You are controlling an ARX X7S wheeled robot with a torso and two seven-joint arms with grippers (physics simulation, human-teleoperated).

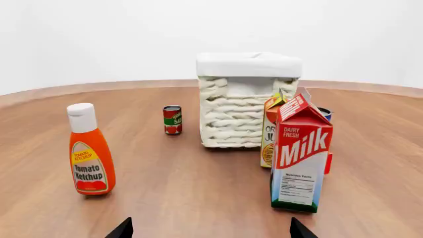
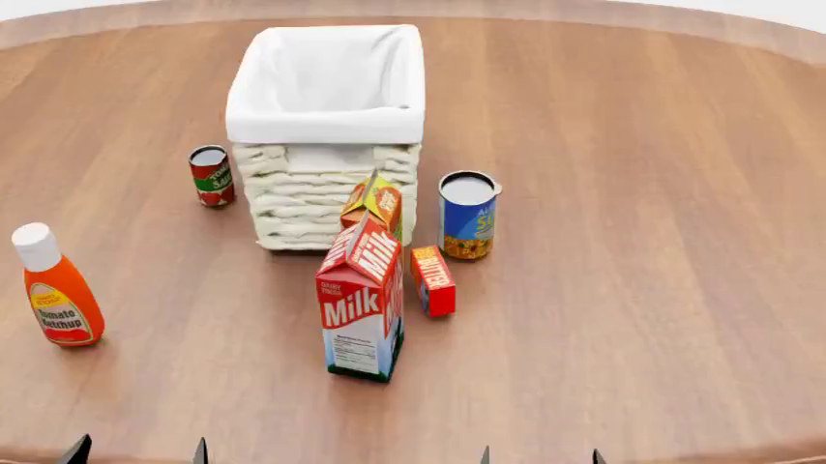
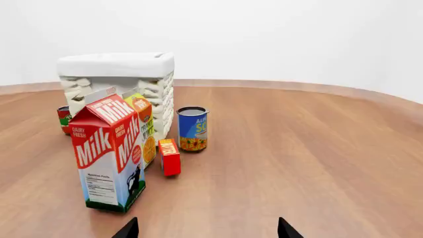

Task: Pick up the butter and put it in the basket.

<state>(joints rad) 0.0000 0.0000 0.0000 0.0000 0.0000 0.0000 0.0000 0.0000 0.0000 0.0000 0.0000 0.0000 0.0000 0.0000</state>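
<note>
The butter point(image 2: 432, 280) is a small red-orange box standing on the wooden table just right of the milk carton point(image 2: 362, 300). It also shows in the right wrist view point(image 3: 169, 156); in the left wrist view only a red sliver point(image 1: 328, 162) shows behind the milk. The basket point(image 2: 327, 135), white woven with a cloth liner, stands behind them and shows in both wrist views point(image 1: 248, 99) point(image 3: 116, 82). My left gripper point(image 2: 138, 452) and right gripper point(image 2: 539, 454) are open and empty at the near table edge, well short of the butter.
An orange juice carton point(image 2: 374, 205) stands between the milk and the basket. A blue soup can point(image 2: 467, 215) stands right of the basket. A small red can point(image 2: 212, 175) is left of the basket, and a ketchup bottle point(image 2: 56, 287) at the far left.
</note>
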